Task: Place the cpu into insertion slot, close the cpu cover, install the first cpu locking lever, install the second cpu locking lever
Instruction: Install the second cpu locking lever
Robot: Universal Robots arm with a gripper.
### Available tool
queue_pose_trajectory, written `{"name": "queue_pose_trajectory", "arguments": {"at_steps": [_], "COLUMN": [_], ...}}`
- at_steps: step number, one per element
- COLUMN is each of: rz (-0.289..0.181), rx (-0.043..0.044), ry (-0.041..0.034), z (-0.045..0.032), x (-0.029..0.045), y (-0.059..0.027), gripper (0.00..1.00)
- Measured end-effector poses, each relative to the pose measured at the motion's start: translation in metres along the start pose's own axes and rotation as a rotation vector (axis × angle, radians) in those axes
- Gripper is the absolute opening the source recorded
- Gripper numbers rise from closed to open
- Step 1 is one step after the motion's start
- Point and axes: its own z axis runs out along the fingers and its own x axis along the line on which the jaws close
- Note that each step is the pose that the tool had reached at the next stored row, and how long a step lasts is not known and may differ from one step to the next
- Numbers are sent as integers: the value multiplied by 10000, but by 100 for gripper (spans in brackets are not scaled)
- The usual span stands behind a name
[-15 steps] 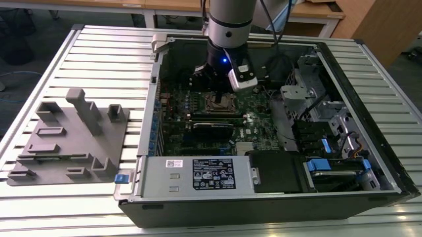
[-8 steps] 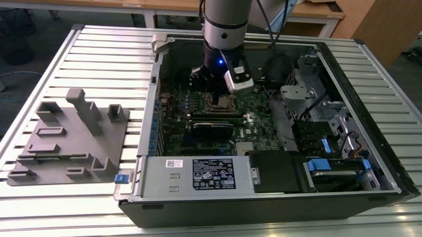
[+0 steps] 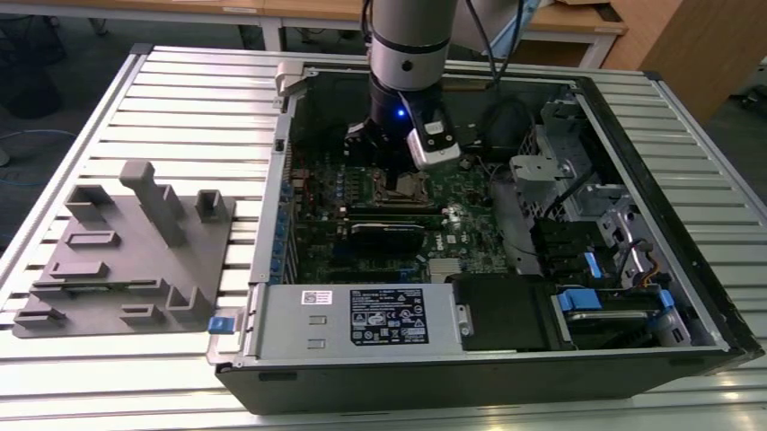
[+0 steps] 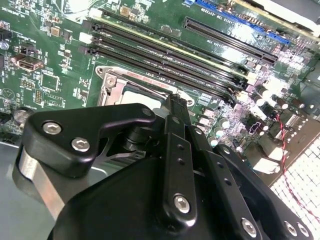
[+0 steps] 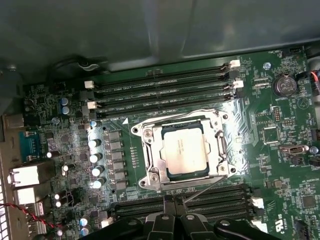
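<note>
**Colleague:** Where's your arm right now?

**Me:** Reaching down into the open computer case (image 3: 671, 296) that lies on its side on my slatted desk (image 3: 180, 81). In the exterior view the gripper (image 3: 405, 184) hangs just above the motherboard (image 3: 359, 242), right over the socket area.

**Colleague:** And the cpu?

**Me:** I see the cpu (image 5: 185, 148) lying flat in the insertion slot (image 5: 176, 176), silvery top facing up. The cpu cover (image 5: 153, 150) is down around it; its metal frame lies on the socket and the chip shows through the window. Banks of long black memory slots (image 5: 160, 92) run on both sides of the socket.

**Colleague:** The levers?

**Me:** A thin metal rod (image 5: 202, 190) slants off the socket's edge nearest my gripper, standing clear of the frame. Whether any lever is latched, I cannot tell.

**Colleague:** Is the gripper holding anything?

**Me:** In the first wrist view the fingertips (image 5: 168, 201) are drawn together with no gap I can make out, beside the socket edge and close to that slanting rod. I see nothing clamped between them. In the second wrist view the black finger linkages (image 4: 175, 150) block most of the socket, so contact with the rod is unclear.

**Colleague:** Anything else about?

**Me:** A grey fixture tray (image 3: 126, 260) sits on the desk, towards the exterior view's left, well apart from the gripper.
</note>
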Motion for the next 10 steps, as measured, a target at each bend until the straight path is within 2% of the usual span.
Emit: {"name": "queue_pose_trajectory", "arguments": {"at_steps": [10], "rz": [2], "rx": [2], "ry": [0], "z": [161], "x": [50], "y": [-22], "gripper": [11]}}
